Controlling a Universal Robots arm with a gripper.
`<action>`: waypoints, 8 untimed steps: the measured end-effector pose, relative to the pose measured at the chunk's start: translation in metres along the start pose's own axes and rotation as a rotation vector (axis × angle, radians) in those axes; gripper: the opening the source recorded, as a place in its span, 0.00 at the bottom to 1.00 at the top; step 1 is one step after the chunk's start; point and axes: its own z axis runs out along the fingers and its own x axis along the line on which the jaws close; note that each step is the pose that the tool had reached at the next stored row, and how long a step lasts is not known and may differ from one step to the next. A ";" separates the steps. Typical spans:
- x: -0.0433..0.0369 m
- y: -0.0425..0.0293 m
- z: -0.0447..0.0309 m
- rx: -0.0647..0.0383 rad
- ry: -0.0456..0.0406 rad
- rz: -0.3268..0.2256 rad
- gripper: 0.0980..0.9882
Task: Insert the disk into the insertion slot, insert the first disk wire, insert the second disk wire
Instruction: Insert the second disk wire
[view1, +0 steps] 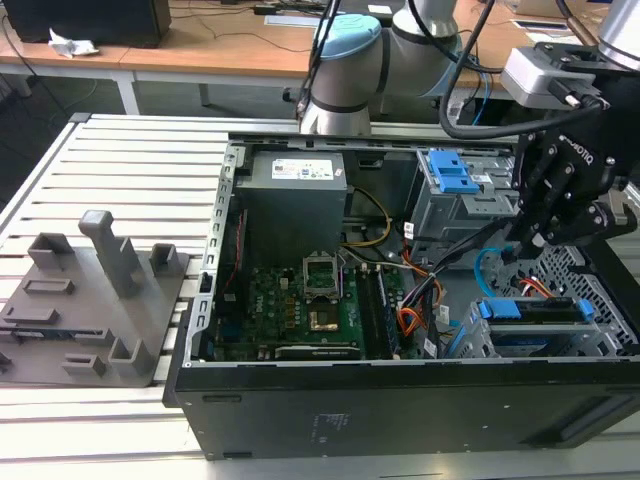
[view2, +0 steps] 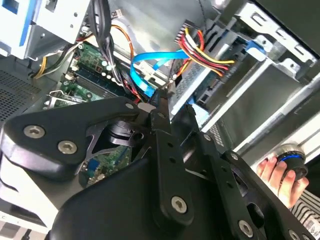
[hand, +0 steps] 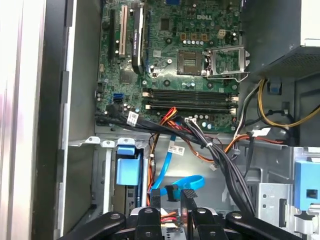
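Tool (view1: 515, 248), exterior view's right, beside second disk wire (view1: 482, 265); grip cannot tell. Disk (view1: 530, 310) looks seated; wire step likely, needs careful alignment.

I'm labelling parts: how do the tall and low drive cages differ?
The tall drive cage stands higher, farther back, with a blue latch on top; the low drive cage is flat, perforated, nearer the camera, holding the blue-framed disk. Both are grey sheet metal.

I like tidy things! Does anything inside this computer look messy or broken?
Nothing looks broken or spilled. The messiest bit is the light-blue cable: it curls in a loose loop near the gripper, close to the disk, and is not lying flat.
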 end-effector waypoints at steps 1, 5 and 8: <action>-0.0022 0.0009 0.0005 0.000 0.0001 -0.001 0.23; -0.0046 0.0048 0.0055 0.000 0.0027 -0.025 0.23; -0.0048 0.0061 0.0114 0.000 0.0209 -0.071 0.23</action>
